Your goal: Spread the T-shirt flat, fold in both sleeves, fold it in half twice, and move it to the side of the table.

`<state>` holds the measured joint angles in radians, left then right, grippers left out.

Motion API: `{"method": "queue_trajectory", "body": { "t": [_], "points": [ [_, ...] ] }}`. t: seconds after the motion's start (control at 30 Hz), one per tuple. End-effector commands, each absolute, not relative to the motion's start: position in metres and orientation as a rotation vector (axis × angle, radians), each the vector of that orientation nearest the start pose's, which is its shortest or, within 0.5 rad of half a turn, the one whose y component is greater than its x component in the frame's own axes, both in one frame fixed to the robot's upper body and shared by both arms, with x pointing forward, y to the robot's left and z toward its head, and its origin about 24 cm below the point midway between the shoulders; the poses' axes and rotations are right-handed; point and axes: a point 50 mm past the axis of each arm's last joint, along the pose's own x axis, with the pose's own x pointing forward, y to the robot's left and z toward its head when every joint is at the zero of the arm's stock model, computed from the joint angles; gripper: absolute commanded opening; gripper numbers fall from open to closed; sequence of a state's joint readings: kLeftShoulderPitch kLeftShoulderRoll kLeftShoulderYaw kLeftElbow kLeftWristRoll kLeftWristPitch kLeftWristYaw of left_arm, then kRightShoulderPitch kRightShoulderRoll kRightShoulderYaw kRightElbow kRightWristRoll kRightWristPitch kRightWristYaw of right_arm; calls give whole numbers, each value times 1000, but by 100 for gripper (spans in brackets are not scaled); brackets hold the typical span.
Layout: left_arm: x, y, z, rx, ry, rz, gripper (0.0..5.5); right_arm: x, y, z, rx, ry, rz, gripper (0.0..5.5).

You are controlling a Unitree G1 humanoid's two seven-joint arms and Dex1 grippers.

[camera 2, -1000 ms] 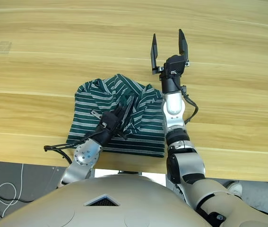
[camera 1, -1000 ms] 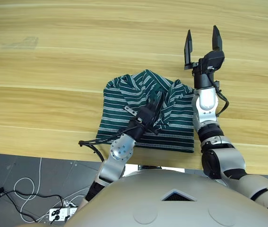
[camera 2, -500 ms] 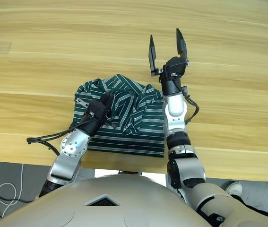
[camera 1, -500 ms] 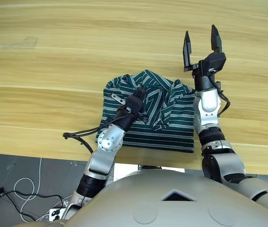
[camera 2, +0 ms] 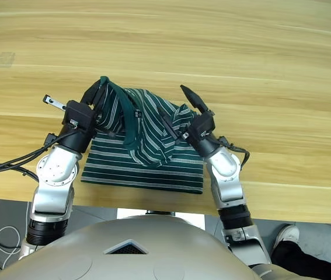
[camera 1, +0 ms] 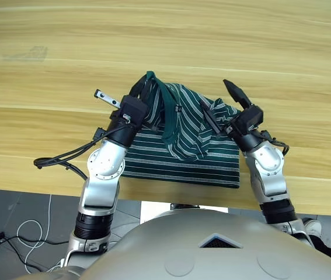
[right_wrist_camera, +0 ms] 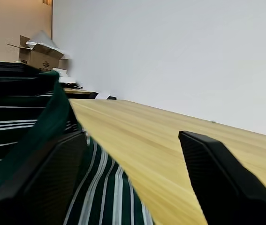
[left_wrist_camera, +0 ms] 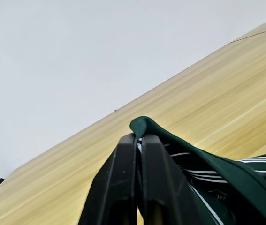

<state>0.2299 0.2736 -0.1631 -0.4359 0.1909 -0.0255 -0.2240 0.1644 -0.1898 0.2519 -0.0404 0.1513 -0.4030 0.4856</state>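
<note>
Very first step for me here: getting the T-shirt (camera 1: 177,157) spread flat. Right now it's a bunched striped heap, and the near edge of the surface (camera 1: 153,35) runs right along the shirt's lower hem.

My left gripper (camera 1: 143,81) is clenched on a dark green edge band at the shirt's far-left corner. It's holding that bit up off the heap, so a loop of fabric hangs down from it. My right gripper (camera 1: 215,99) sits at the shirt's right side, wide apart and grasping nothing. One finger looks like it's hovering above the folds.

The sleeves are buried somewhere in the heap and I can't pick them out.

Next move, as I see it: the right one closes on a matching edge on the shirt's right side, then both pull apart so it opens out. The tricky bit is probably pinching just one layer.
</note>
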Motion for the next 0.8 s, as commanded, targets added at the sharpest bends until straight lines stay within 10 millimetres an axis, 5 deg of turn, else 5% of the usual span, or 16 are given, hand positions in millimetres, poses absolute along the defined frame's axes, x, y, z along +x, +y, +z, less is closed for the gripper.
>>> {"method": "queue_trajectory", "body": {
  "t": [0.03, 0.27, 0.47, 0.8],
  "points": [
    [200, 138, 88, 433, -186, -410, 2, 190, -100, 44, -19, -209, 755, 369],
    [202, 136, 92, 446, -206, -426, 2, 167, -75, 31, 9, -77, 885, 369],
    [218, 124, 114, 461, -310, -462, 2, 154, -61, 10, -4, 98, 965, 369],
    [224, 103, 122, 452, -363, -533, 2, 149, -52, 4, -48, 122, 987, 369]
  ]
}}
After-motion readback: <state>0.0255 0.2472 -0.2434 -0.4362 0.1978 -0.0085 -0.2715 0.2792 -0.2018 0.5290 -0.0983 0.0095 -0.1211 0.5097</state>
